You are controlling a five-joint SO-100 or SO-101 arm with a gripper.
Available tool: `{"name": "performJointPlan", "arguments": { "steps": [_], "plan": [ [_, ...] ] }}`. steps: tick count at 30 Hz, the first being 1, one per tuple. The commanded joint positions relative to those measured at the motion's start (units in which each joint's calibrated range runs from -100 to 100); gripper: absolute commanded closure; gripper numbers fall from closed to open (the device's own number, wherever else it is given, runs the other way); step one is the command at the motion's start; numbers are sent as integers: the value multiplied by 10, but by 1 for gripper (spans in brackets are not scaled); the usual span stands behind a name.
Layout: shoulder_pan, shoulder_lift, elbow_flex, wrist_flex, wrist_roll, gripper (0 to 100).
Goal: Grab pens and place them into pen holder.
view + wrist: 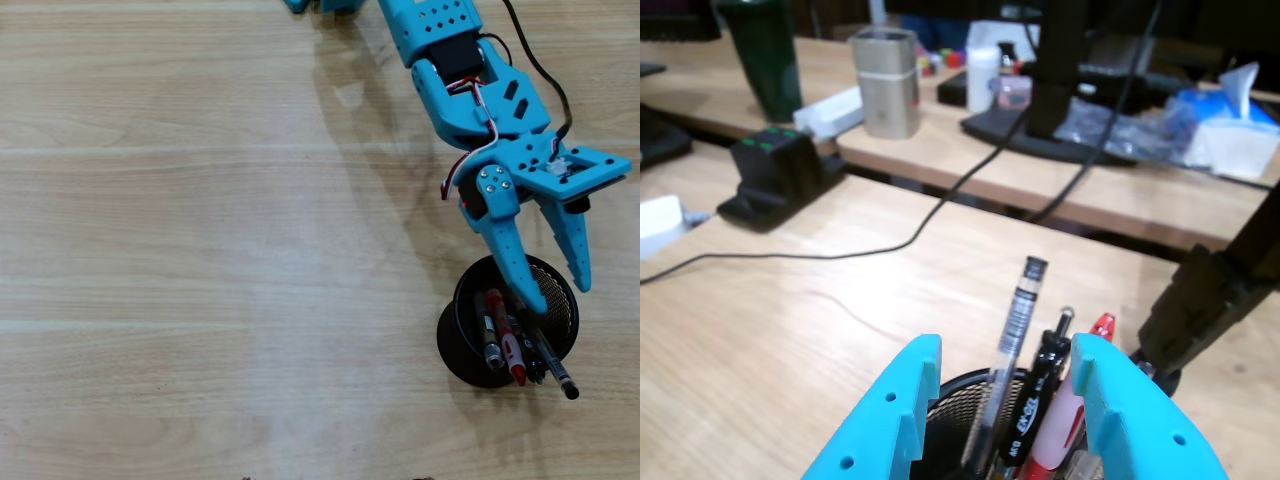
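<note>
The pen holder (pixel 452 345) is a black mesh cup at the lower right of the wooden table in the overhead view. Several pens stand in it, leaning toward the bottom: a grey-and-clear one (pixel 490 338), a red one (pixel 512 355) and a black one (pixel 557 373). My blue gripper (pixel 558 296) hangs open just above the cup's rim, touching no pen. In the wrist view the gripper (pixel 1005 350) frames the pen holder (pixel 952 415), with the clear pen (pixel 1018 310), a black pen (pixel 1045 375) and the red pen's tip (pixel 1101 325) rising between the fingers.
In the wrist view a black cable (pixel 890 245) runs across the table. A black stand's foot (pixel 1200 310) is at the right. A black charger sits at the table's far edge. Beyond a gap, a second desk holds a beige box (pixel 886 82) and a monitor base (pixel 1040 130).
</note>
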Motion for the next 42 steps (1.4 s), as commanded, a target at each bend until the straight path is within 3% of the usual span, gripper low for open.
{"name": "performJointPlan", "arguments": {
  "steps": [1,5,9,16,21,25,30,33,39,42],
  "plan": [
    [-8,-62,-11,-7,36,84],
    [-10,-111,-2,-2,66,84],
    [-15,-188,2,93,120,88],
    [-31,-439,79,503,256,89],
    [4,-658,299,739,348,89],
    [67,-901,562,867,374,89],
    [113,-1128,791,906,369,89],
    [85,-1254,868,906,363,89],
    [42,-1226,859,912,362,98],
    [43,-1252,861,910,362,97]
  ]
}}
